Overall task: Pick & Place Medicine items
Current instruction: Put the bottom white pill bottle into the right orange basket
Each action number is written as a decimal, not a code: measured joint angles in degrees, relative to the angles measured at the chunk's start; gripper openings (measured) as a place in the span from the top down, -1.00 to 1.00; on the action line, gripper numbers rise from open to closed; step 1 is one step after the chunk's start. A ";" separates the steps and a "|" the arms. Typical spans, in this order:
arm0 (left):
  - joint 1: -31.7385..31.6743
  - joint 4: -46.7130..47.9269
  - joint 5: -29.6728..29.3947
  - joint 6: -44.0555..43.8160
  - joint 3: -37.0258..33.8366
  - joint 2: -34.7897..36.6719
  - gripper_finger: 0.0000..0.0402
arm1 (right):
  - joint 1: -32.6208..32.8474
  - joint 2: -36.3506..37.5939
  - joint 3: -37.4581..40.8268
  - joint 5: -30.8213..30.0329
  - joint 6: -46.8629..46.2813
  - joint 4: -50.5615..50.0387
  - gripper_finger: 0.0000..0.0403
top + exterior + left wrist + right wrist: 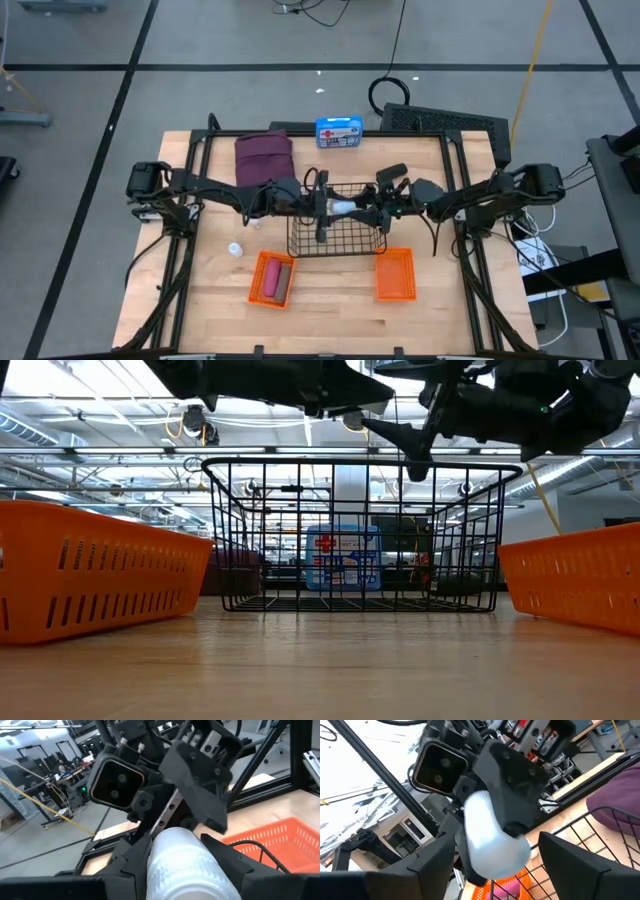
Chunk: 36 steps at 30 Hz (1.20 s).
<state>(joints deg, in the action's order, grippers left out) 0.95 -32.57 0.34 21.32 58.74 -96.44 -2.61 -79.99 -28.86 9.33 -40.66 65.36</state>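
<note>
White bottle held between both grippers above the wire basket, frame centre.

The white bottle (pixel 343 207) hangs over the black wire basket (pixel 336 236) at the centre of the high view, pinched by the left gripper (pixel 326 206); the right gripper (pixel 372 208) faces it from the right with its fingers spread on either side of the bottle's end. A second white bottle (pixel 235 249) lies on the wooden table (pixel 330 310) at lower left. Beside it, the left orange bin (pixel 272 279) holds a pink cylinder (pixel 275 278). The right orange bin (pixel 395 274) sits lower right. The maroon pouch (pixel 263 156) lies upper left, near a blue box (pixel 339 132) at the top edge.
</note>
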 joint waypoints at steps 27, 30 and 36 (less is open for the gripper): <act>1.84 6.31 -8.59 -4.15 -0.07 4.70 -0.07 | -2.56 0.24 -0.11 5.75 5.81 -0.57 0.33; 2.66 9.17 -11.06 -4.13 -0.07 7.60 -0.13 | -3.20 0.19 0.01 6.38 6.68 -0.23 0.33; 3.18 11.51 -12.84 -10.78 -0.02 12.83 -0.16 | -2.33 1.14 0.12 6.94 24.92 3.00 0.33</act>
<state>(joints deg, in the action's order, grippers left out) 4.13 -21.06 -12.51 10.54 58.72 -83.61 -4.94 -78.85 -28.74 16.28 -15.74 68.36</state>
